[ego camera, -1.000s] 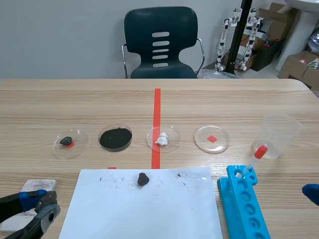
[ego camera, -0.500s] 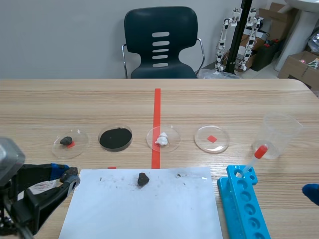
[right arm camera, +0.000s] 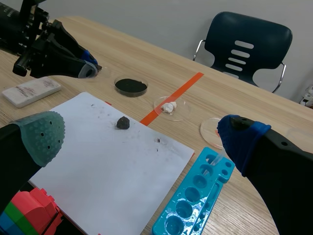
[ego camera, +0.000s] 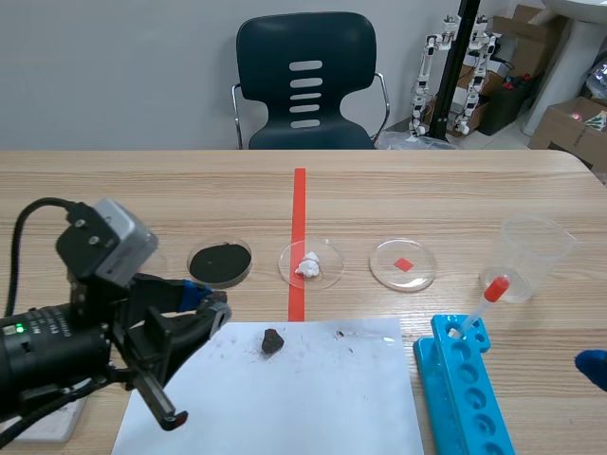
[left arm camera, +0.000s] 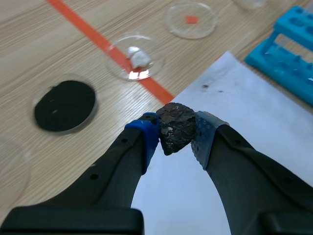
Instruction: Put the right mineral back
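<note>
A dark mineral (ego camera: 272,341) lies loose on the white paper sheet (ego camera: 285,398). My left gripper (ego camera: 209,311) hovers over the sheet's far-left corner, left of the stone and apart from it. In the left wrist view another dark mineral (left arm camera: 175,126) shows clamped between the closed fingers. Further back stands a row of dishes: black powder (ego camera: 220,263), a white mineral (ego camera: 310,264), and an empty dish (ego camera: 404,264) with a red mark. The left arm hides the leftmost dish. My right gripper (right arm camera: 142,134) is open and empty at the table's right edge.
A blue tube rack (ego camera: 465,384) holding a red-bulbed dropper (ego camera: 486,301) sits right of the paper, with a clear plastic cup (ego camera: 531,256) behind it. A white box (right arm camera: 32,90) lies left of the sheet. Coloured blocks (right arm camera: 29,215) sit under my right gripper. A chair (ego camera: 305,81) stands across the table.
The left arm came from the near-left corner and swung right over the paper's edge toward the dark mineral, covering the leftmost dish. The right arm has not moved.
</note>
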`<state>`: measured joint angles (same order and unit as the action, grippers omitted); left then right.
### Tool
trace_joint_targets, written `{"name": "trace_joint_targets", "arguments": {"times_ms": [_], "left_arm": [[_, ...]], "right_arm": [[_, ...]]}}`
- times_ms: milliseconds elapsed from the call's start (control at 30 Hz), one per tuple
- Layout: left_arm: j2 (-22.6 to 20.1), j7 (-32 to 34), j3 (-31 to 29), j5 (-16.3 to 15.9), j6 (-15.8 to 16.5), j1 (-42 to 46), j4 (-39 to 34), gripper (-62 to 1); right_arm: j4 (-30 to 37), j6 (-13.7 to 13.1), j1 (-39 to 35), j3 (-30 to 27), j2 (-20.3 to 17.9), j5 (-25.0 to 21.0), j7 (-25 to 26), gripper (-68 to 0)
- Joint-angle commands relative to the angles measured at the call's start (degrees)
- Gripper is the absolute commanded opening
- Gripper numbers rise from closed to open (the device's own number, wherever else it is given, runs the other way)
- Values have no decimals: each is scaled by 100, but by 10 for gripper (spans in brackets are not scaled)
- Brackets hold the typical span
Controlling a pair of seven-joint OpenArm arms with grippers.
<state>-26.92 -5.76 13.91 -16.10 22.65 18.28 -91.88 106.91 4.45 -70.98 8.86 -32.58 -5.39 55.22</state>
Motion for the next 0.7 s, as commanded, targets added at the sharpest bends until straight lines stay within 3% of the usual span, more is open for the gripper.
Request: {"name": "trace_joint_targets", "arguments": {"times_ms": [0,133,367,533,667], "left_arm": [[151,24,205,-46,-50,-164,-90,-539],[437,-173,975,-44,-125,-719,101,-539],[1196,-184,2267,-42,-715,-1792,1137,-539],[1770,-179,2717,-39,-719,-2422,2129,-539],[2041,-181,2765,46,-1001,-2697,2675,-539]], "right_arm": [[114,0,24,-17,-26,-17,101,4],[114,0,24,-17,-26,-17,101,4],[114,0,24,-17,-26,-17,101,4],[114,0,24,-17,-26,-17,101,4],[114,0,24,-17,-26,-17,101,4]]}}
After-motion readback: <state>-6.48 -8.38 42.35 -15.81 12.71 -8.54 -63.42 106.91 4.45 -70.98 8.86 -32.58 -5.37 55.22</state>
